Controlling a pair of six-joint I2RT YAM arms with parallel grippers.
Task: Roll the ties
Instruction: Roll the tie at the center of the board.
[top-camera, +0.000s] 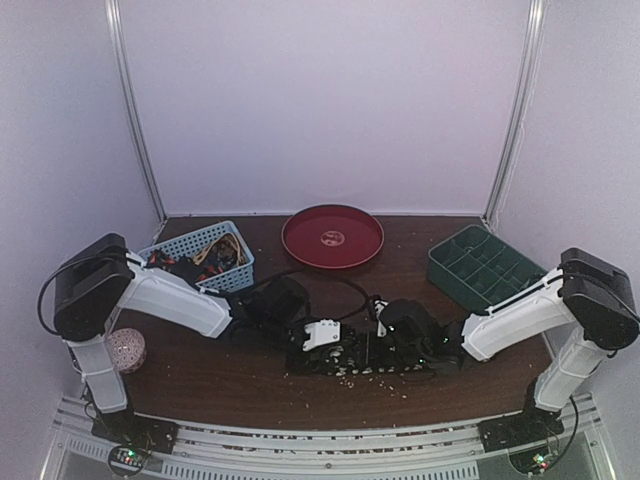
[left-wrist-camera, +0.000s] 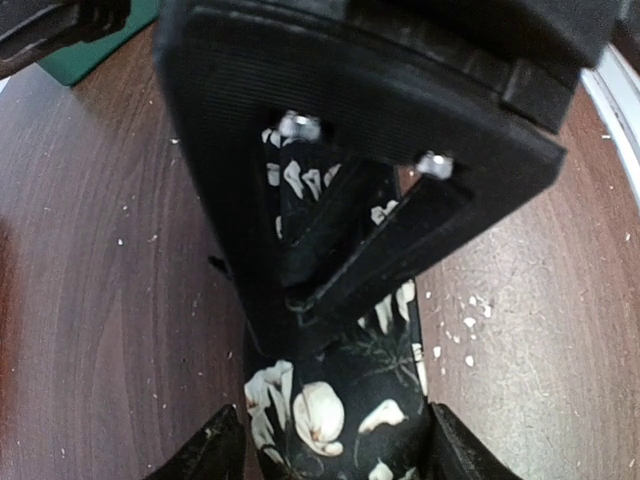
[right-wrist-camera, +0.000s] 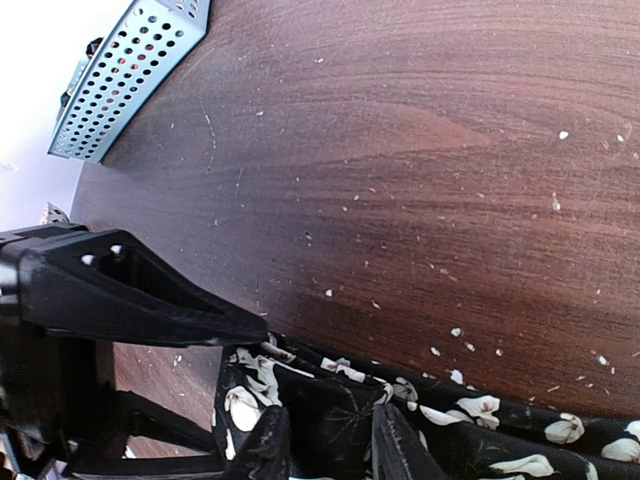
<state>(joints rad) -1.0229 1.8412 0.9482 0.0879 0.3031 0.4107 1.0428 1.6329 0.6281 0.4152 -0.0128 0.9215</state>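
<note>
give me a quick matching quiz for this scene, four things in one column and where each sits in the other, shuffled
Things:
1. blue basket
2. red plate
3. green tray
4. speckled ball

Places:
a. far right of the table
b. near left edge
c. far middle, by the back wall
d. far left, with ties in it

Pairs: 1-d, 2-c, 3-a, 4-b

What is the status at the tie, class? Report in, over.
Left fingers straddling the floral tie, grip unclear. Right fingers pinched on a fold of it. Crumbs scattered alongside, over.
</note>
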